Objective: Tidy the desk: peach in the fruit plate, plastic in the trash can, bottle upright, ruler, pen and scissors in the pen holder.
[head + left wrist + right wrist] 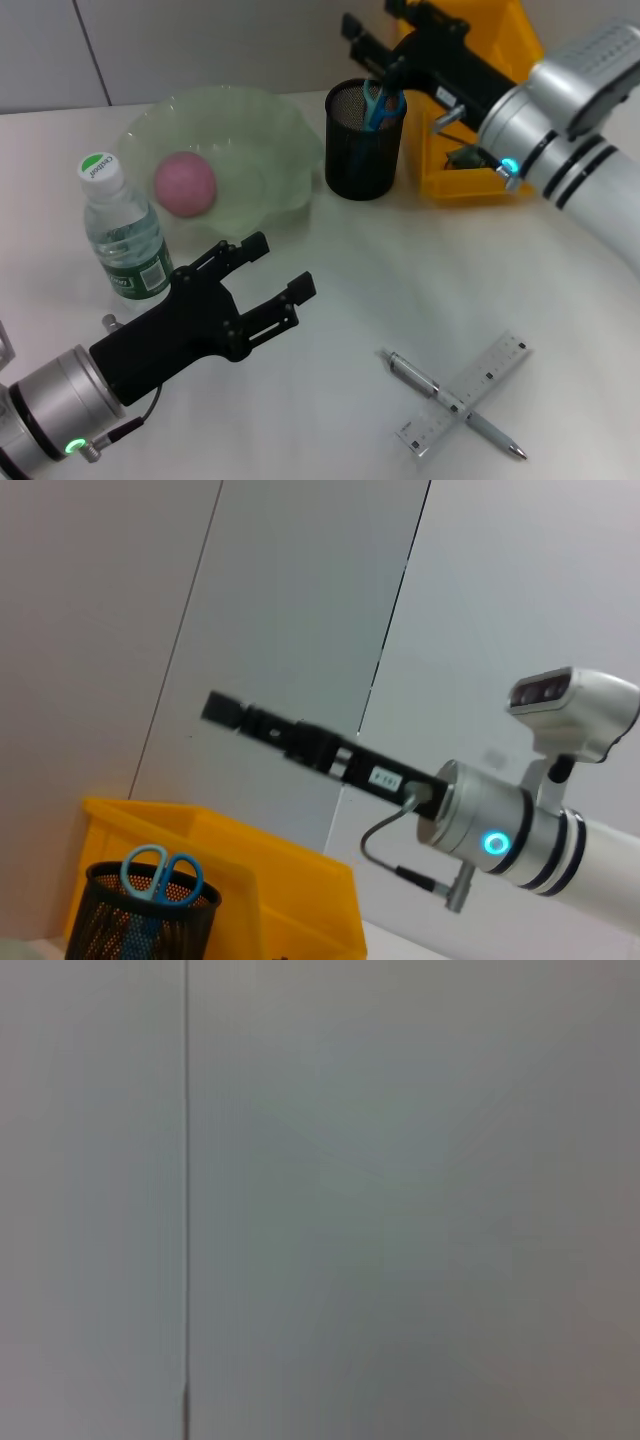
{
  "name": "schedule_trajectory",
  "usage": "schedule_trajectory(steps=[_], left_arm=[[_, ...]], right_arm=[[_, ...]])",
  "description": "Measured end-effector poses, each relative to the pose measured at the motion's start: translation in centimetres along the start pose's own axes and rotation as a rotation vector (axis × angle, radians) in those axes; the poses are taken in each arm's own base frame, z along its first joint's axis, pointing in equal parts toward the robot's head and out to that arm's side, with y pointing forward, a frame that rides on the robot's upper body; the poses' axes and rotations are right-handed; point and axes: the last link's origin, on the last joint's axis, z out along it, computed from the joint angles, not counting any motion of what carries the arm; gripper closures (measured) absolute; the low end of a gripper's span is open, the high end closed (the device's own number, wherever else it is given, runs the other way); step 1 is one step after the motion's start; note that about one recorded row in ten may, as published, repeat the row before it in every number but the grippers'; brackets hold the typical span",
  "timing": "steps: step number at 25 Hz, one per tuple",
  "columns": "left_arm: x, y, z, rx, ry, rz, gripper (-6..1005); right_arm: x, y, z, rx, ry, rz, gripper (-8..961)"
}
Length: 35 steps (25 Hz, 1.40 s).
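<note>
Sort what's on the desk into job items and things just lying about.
Job items: peach in fruit plate, bottle upright, scissors in pen holder, pen and ruler on desk, yellow bin.

Lying about: nothing visible.

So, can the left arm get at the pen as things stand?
Probably yes. The left gripper is open and holds nothing, and bare table lies between it and the pen. And the pen lies on top of the ruler, so the whole pen is free.
</note>
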Motion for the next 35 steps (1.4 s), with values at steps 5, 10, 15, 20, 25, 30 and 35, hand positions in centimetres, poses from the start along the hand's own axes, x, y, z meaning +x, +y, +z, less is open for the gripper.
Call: schedule_trajectory(steps=[5,10,15,20,25,30,35], left_arm=[[0.1,-0.2,-0.4,-0.001,-0.002,0.003,200],[0.0,-0.2,-1.2,-0.006,-0.014,-0.001,200],[0.0,-0.3,-1.7,-0.018,-0.032,-0.001,200],[0.3,-0.4,-2.6,-0.068,-0.065,0.016,200],[0.5,-0.6,-3.5,-0.102,-0.101,0.01,200],[0.5,-0.9,-4.8,-0.146,-0.167,-0.007,200],[0.8,-1.3,-5.9,-0.136,-0.173,-0.02,200]], right_arm=[[-0.5,-0.4,-1.5,0.019,-0.076,0.043,313],[-0.4,-0.1,-2.5,-0.062,-0.06,0.08,292],[-1.3,-0.3,-4.4,-0.2,-0.048,0.184,271],[-4.2,-0.9,-7.0,-0.411,0.015,0.231,181],[-6.6,-0.9,-9.3,-0.644,0.217,0.204,127],[-7.9,0.0,-10.1,-0.9,0.52,0.116,128],[-8.3,0.9,-9.7,-1.086,0.731,0.009,129]])
